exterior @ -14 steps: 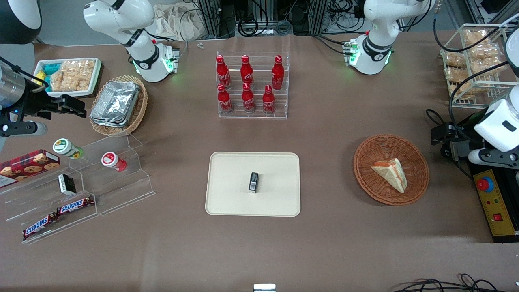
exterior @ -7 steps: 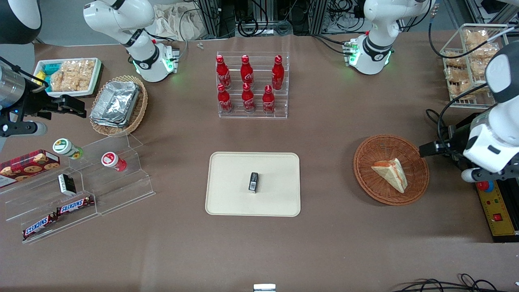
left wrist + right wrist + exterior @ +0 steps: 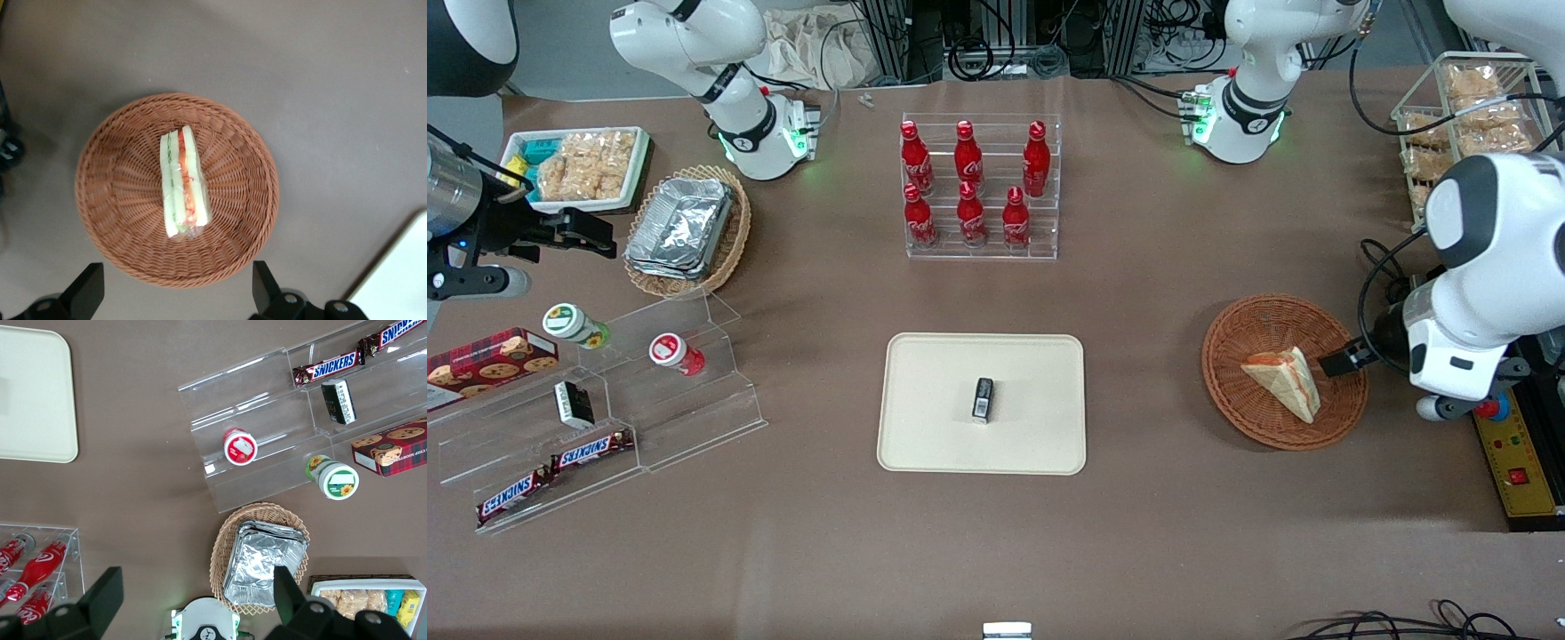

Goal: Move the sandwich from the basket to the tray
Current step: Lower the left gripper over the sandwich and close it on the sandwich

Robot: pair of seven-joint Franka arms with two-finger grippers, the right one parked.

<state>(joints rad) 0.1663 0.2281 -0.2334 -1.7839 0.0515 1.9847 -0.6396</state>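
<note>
The sandwich (image 3: 1282, 380) is a pale wedge with red, orange and green layers, lying in the round reddish-brown wicker basket (image 3: 1227, 391) toward the working arm's end of the table. The cream tray (image 3: 934, 400) lies mid-table with a small dark packet (image 3: 983, 399) on it. My left gripper (image 3: 1343, 360) hovers above the basket's rim on the working arm's side, beside the sandwich. In the left wrist view the gripper (image 3: 175, 293) is open and empty, its fingers spread wider than the sandwich (image 3: 181, 183), with the basket (image 3: 120, 200) below and a tray corner (image 3: 400, 280) in sight.
A clear rack of red cola bottles (image 3: 980, 187) stands farther from the camera than the tray. A wire rack of snack bags (image 3: 1463, 133) and a yellow control box (image 3: 1516, 453) sit near the working arm. A tan basket of foil containers (image 3: 685, 231) and clear shelves of snacks (image 3: 596, 418) lie toward the parked arm's end.
My left arm has swung in from the table's edge toward the basket; the gripper now hangs over the basket's rim. The sandwich, basket and tray have not moved.
</note>
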